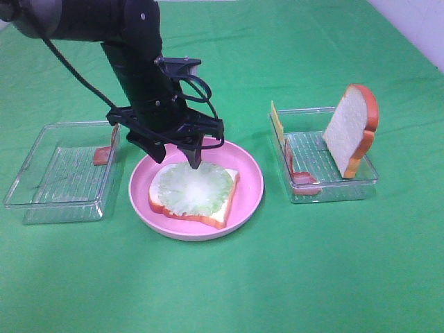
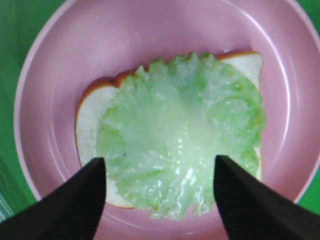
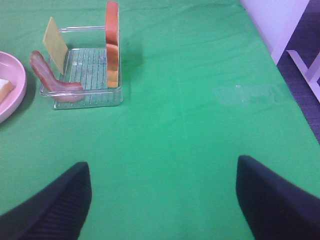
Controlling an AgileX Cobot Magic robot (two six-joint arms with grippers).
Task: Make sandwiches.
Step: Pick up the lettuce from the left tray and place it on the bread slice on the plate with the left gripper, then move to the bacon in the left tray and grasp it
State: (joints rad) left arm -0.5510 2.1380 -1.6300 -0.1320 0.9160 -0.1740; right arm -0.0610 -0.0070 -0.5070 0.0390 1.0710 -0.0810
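A bread slice [image 1: 227, 208] with an orange-brown crust lies in the round pink plate [image 1: 251, 182], and a pale green lettuce leaf [image 1: 191, 189] rests flat on it. My left gripper [image 1: 175, 158] hangs just above the far edge of the lettuce. In the left wrist view this gripper [image 2: 160, 161] is open, its two dark fingers standing either side of the lettuce [image 2: 180, 150] and holding nothing. My right gripper [image 3: 162, 165] is open over bare green cloth, well away from the food, and does not show in the exterior view.
A clear tray [image 1: 331, 189] right of the plate holds an upright bread slice [image 1: 350, 132], a yellow cheese slice [image 1: 277, 121] and a bacon strip [image 1: 297, 173]. A second clear tray [image 1: 41, 201] on the left holds a bacon strip [image 1: 104, 154]. Green cloth covers the table.
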